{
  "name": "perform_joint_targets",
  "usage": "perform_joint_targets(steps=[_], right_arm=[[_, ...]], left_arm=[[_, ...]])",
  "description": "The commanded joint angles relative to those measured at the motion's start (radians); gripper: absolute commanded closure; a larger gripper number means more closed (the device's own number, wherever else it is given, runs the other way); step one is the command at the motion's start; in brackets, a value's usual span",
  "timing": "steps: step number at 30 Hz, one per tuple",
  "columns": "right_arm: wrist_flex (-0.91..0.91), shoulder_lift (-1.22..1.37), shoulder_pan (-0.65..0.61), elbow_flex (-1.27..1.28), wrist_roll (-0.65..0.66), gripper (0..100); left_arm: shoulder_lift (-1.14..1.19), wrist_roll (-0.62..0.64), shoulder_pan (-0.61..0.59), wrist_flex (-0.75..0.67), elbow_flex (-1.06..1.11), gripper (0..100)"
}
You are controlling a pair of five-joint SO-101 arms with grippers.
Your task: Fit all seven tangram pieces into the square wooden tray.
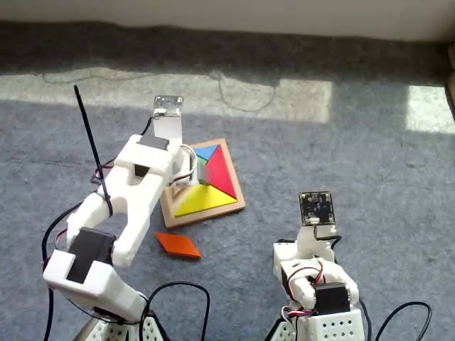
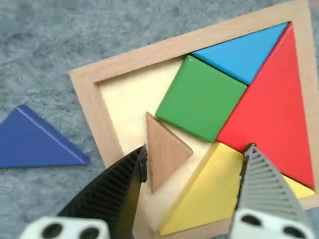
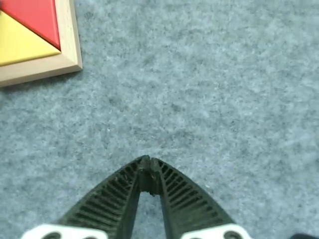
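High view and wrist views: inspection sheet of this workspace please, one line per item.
Surface: grey carpet, with a sunlit band across the far side.
Job's things: wooden tray holds light blue triangle, green square, red triangle, yellow triangle, wooden triangle; dark blue triangle and orange parallelogram lie outside on the carpet.
Clutter: nothing seen.
Grippers: left gripper open over the wooden triangle; right gripper shut over bare carpet.
Cables: black cables loop by the arm bases; thin cord on far carpet.
Surroundings: pale wall beyond the carpet.

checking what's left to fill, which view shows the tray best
Left wrist view: the tray is close, its bare floor plain. High view has the left arm across one side; right wrist view catches just a corner.
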Motion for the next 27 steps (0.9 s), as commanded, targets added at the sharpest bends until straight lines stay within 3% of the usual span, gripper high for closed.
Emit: perform_joint_targets(steps=[1,5,10,20,27], right_arm=[[0.004,-0.007,0.012,0.153,-0.006,98.9],[0.004,-0.007,0.012,0.153,-0.006,98.9],[0.004,-0.007,0.012,0.153,-0.006,98.9],[0.004,-0.007,0.012,0.153,-0.006,98.9],[0.004,-0.007,0.012,0.153,-0.006,98.9]], left_arm=[[-0.056,0.017,-0.001,0.015,-0.033,68],[-0.124,0.017,-0.071,0.092,-0.030,69],[-0.168,0.011,-0.107,0.086,0.036,69],[-0.087,0.020,0.010,-0.052,0.053,68],[-0.038,0.018,0.045,-0.060,0.012,68]])
